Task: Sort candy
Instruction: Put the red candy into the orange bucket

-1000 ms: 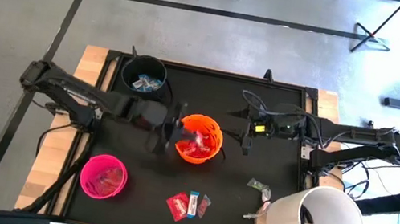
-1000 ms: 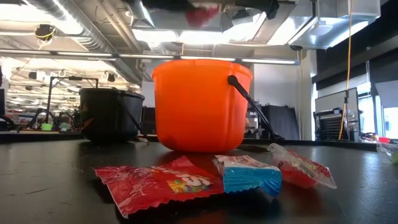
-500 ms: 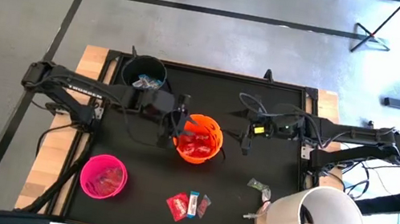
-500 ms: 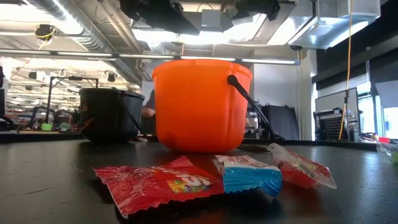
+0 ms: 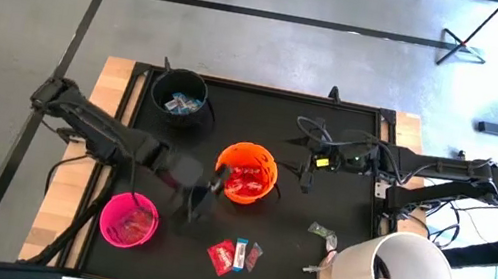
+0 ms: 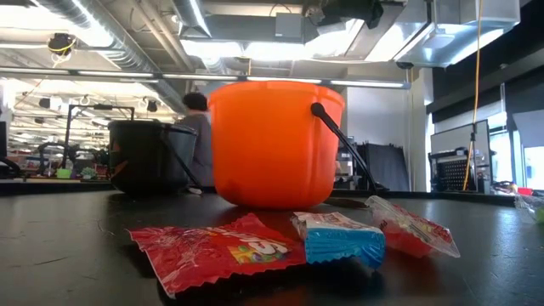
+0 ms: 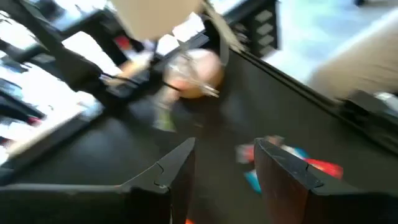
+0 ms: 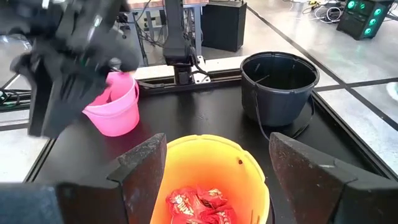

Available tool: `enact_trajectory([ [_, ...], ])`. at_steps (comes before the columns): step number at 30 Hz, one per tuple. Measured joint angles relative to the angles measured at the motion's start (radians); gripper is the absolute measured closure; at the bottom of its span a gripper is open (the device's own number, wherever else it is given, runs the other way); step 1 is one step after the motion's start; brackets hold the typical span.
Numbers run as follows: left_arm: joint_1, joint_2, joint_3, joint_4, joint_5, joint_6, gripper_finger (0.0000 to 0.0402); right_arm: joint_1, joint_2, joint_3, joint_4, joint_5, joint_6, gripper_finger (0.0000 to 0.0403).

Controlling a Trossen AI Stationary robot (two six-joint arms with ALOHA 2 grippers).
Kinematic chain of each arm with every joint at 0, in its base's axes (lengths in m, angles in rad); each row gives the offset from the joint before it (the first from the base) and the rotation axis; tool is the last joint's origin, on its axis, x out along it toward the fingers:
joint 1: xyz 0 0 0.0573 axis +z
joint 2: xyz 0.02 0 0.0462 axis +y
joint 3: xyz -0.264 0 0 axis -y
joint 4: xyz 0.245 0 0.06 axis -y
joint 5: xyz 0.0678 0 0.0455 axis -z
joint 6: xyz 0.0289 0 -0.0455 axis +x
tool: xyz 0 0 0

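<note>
Loose candy (image 5: 233, 253) lies near the table's front: red packets (image 6: 217, 251) and a blue-and-white bar (image 6: 340, 238). More red packets lie in the orange bucket (image 5: 245, 173), and blue ones in the black bucket (image 5: 180, 98). My left gripper (image 5: 201, 200) hovers open and empty between the orange and pink (image 5: 128, 220) buckets. In the left wrist view, my left gripper (image 7: 227, 180) points toward the blurred loose candy (image 7: 280, 165). My right gripper (image 5: 308, 170) waits open to the right of the orange bucket; in its own view my right gripper (image 8: 217, 180) frames the red packets (image 8: 199, 208) in that bucket.
A large white bucket (image 5: 389, 274) stands upright at the near right corner. A small dark wrapper (image 5: 320, 231) lies on the table beside it. A person walks on the floor beyond the far edge.
My left gripper has swung away from the orange bucket toward the table's near edge and now stands between the orange and pink buckets. The red packet that showed high above the orange bucket in the low view is gone from there.
</note>
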Motion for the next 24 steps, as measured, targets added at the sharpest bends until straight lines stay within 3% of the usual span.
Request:
enact_trajectory([
  [12,-0.145,0.303,0.000,0.021,0.008,-0.124,0.0240,0.000,0.000,0.000,0.001,-0.006,0.038,0.0118],
  [24,-0.211,0.469,0.000,0.081,-0.019,-0.192,0.0156,0.000,0.000,0.000,0.000,-0.006,0.090,0.0118],
])
